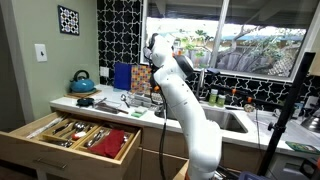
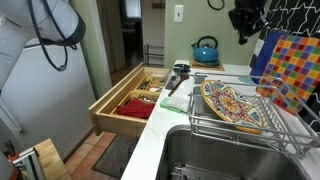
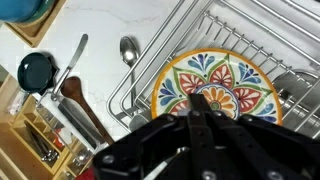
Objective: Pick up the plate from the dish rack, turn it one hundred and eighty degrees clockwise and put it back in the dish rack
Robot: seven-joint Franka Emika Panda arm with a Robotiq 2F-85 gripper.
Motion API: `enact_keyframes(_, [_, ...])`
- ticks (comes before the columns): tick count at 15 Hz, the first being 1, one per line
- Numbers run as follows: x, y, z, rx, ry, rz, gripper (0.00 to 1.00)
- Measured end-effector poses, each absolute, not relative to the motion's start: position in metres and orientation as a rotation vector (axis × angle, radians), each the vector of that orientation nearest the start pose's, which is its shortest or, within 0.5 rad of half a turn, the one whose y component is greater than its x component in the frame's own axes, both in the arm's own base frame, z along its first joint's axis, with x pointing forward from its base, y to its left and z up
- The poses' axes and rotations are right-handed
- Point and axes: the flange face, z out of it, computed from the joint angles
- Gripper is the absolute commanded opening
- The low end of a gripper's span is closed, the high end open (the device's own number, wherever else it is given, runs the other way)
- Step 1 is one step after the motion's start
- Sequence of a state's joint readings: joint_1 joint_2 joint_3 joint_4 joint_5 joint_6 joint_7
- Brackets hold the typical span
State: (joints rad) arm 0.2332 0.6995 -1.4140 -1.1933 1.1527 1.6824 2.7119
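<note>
Gripper (image 2: 244, 35), its 2 fingers pressed together on nothing, hung well above the round plate (image 2: 232, 103) patterned in orange, blue and green, which lay face-up in the wire dish rack (image 2: 215, 127) beside the sink (image 2: 215, 160).

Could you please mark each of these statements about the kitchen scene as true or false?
1. The plate lies in the dish rack with its patterned face up. True.
2. The hand is gripping the plate. False: it is shut on nothing and hangs above the plate, clear of it.
3. The drawer with cutlery compartments stands open. True.
4. The kettle on the counter is red. False: it is blue.
5. A spoon lies on the counter beside the rack. True.
</note>
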Motion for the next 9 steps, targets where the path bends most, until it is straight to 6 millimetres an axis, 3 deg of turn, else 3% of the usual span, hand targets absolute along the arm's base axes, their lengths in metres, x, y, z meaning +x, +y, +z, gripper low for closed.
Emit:
enact_keyframes(2, [0.579,-0.374,0.623,0.694,2.54,0.2,0.05])
enact_keyframes(3, [0.58,-0.375,0.619,0.7,2.542,0.2,0.27])
enact_keyframes(5, [0.581,-0.376,0.614,0.709,2.549,0.204,0.36])
enact_keyframes(9, [0.584,-0.362,0.619,0.639,2.63,0.216,0.64])
